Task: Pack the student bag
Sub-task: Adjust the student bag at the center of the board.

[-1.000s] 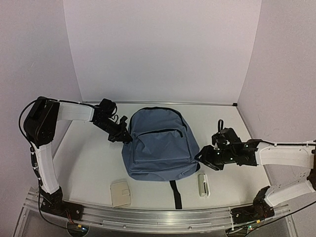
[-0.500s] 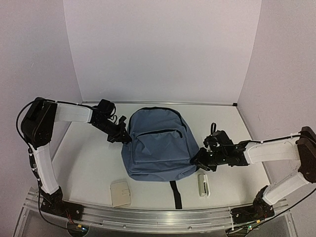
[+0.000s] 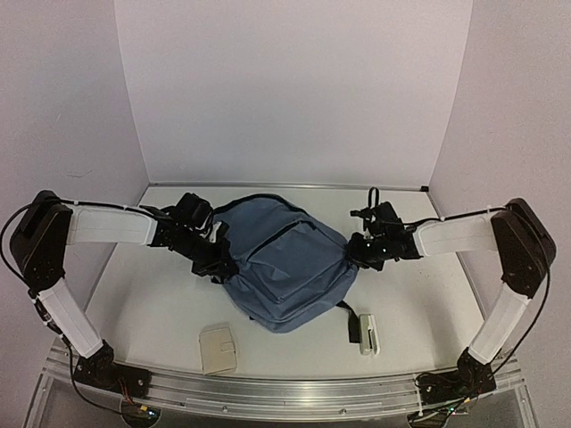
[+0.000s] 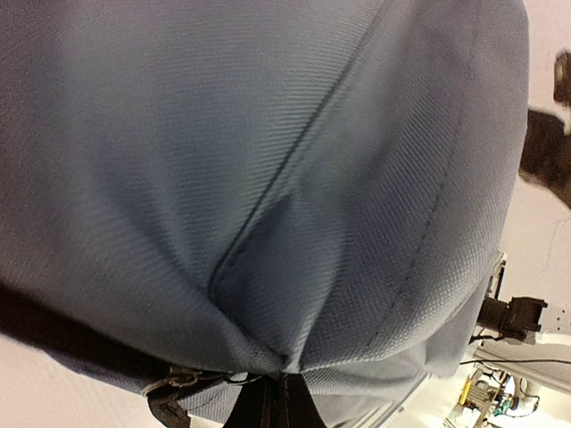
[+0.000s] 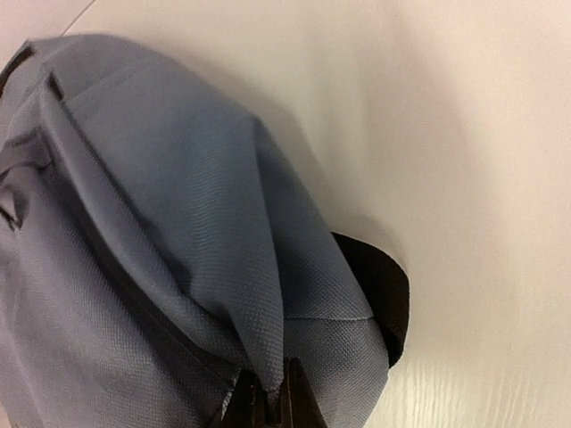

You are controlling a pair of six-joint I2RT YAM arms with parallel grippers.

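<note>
The student bag [image 3: 285, 267], a slate-blue backpack with black zippers, lies mid-table, turned askew with its top toward the back left. My left gripper [image 3: 219, 266] is shut on a pinch of fabric at its left side; in the left wrist view the student bag [image 4: 268, 178] fills the frame and the left gripper [image 4: 272, 397] pinches a fold. My right gripper [image 3: 355, 251] is shut on a fold at the bag's right edge. In the right wrist view the right gripper [image 5: 268, 401] clamps the blue fabric of the student bag [image 5: 161, 232] beside a black strap [image 5: 379, 294].
A small cream case [image 3: 218, 349] lies near the front edge left of centre. A white oblong item [image 3: 368, 334] lies at the front right, next to a black strap [image 3: 348, 314] trailing from the bag. White walls close in the back and sides.
The right gripper moved toward the back and closed on the bag's right edge. The bag has been pulled and rotated, its bottom now swung toward the front right. The left arm shifted forward with it.
</note>
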